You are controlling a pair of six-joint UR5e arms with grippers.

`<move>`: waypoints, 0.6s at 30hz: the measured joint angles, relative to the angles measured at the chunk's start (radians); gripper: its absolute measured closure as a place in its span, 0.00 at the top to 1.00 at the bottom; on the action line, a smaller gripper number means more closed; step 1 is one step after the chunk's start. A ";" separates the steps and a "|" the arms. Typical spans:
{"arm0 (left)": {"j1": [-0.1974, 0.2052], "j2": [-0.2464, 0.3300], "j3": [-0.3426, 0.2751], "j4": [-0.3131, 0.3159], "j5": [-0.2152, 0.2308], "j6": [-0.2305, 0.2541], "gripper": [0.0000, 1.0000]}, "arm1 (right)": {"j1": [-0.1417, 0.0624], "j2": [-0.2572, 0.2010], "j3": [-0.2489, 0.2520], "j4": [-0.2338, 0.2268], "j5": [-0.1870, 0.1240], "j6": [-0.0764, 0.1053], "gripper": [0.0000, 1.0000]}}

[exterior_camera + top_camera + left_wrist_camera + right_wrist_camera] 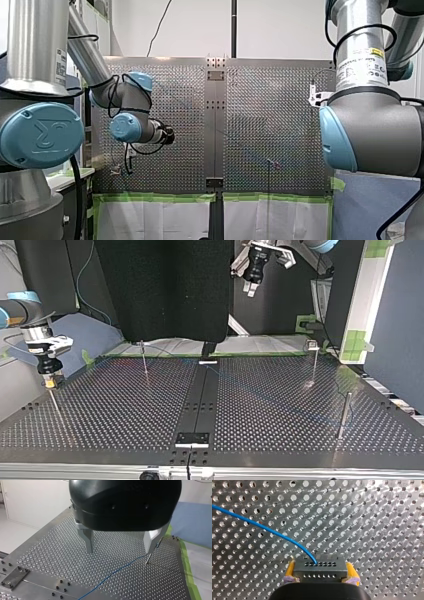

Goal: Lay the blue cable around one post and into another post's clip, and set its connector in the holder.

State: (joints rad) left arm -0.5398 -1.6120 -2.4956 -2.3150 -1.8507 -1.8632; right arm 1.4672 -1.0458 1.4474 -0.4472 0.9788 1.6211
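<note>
Right end effector (320, 572) first: its yellow pads (290, 570) are seen clamped on the dark connector (319, 566), which is held close over the perforated tabletop (374, 517). From the connector's face the blue cable (269, 531) is led away in a curve over the holes. Over to the top view, and this end effector is found at the frame's left, with a thin post (55, 407) directly below it. Left end effector (120, 545) next: its metal fingers (87, 540) are spread wide and nothing is held between them. It is carried high, at the top view's upper middle. Under it, in the left wrist view, the cable is seen stretched across the tabletop toward a slim post (149, 558) beside one finger. Whether the cable touches that post cannot be told.
</note>
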 joint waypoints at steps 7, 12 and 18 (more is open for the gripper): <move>0.001 0.000 0.000 -0.001 0.000 0.001 1.00 | -0.003 0.001 0.000 -0.002 0.000 0.001 0.00; 0.002 0.000 0.001 -0.002 0.000 0.000 1.00 | -0.003 0.002 0.000 -0.008 -0.001 0.005 0.00; 0.006 0.000 0.001 -0.001 0.008 0.001 1.00 | -0.003 0.004 0.000 -0.009 -0.002 0.007 0.00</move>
State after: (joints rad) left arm -0.5336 -1.6120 -2.4941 -2.3162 -1.8430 -1.8624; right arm 1.4643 -1.0415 1.4475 -0.4560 0.9773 1.6277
